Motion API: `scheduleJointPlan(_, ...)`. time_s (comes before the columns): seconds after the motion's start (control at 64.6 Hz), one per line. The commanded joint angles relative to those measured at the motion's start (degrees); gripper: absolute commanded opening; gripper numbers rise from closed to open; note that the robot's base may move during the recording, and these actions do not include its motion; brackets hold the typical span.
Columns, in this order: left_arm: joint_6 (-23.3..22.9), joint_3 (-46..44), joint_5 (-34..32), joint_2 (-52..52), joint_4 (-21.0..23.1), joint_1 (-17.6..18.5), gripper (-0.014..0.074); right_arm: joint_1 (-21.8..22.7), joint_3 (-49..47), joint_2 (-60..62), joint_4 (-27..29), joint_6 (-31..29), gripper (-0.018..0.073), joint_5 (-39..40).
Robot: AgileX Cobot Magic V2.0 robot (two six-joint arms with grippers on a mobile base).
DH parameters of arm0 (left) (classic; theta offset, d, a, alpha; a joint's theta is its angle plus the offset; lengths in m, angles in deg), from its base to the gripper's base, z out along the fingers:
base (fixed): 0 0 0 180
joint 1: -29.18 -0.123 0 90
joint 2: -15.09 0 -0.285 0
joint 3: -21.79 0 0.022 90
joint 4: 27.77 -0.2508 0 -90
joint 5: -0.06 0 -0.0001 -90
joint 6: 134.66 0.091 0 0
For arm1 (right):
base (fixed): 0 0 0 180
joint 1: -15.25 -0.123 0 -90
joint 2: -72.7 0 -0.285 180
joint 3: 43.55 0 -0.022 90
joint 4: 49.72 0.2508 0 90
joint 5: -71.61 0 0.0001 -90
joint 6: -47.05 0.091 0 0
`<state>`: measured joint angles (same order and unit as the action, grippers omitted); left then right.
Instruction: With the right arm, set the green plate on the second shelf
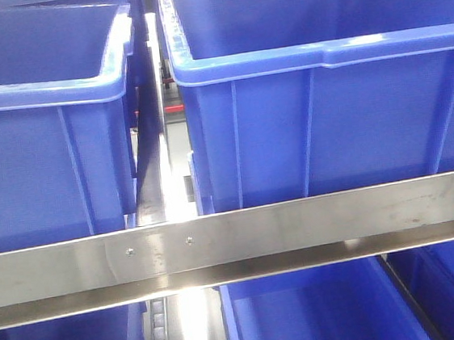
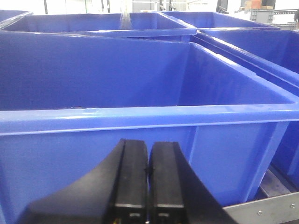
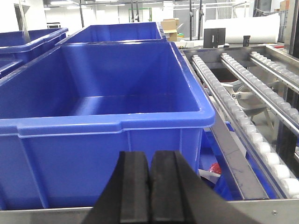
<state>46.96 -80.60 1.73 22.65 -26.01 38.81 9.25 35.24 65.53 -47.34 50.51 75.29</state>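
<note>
green plate: in no view, bearing unknown | my right gripper [image 3: 150, 186]: closed, empty, facing blue bin [image 3: 93, 112] | left gripper [image 2: 148, 182]: closed, empty

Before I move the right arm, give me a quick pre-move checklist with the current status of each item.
1. Green plate in view: not ok, no camera shows it.
2. Right gripper empty: ok, fingers shut together, nothing between.
3. Left gripper out of play: ok, shut, empty.
4. Bin ahead of right wrist: ok, visible inside looks empty.
5. Roller track on right: cannot tell clearance.
6. Second shelf identified: cannot tell; blue bins show above and below a steel rail.
</note>
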Motion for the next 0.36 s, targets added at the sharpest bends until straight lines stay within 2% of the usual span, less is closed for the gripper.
scheduleJointPlan(0.0,-0.12,2.27,-5.04,-1.0,0.18,0.17,0.013,0.1,-1.0,0.64,0.01,-0.51,0.0046,4.97)
scheduleJointPlan(0.34,-0.12,2.27,-5.04,-1.0,0.18,0.17,0.013,0.1,-1.0,0.71,0.01,-0.51,0.0046,4.89)
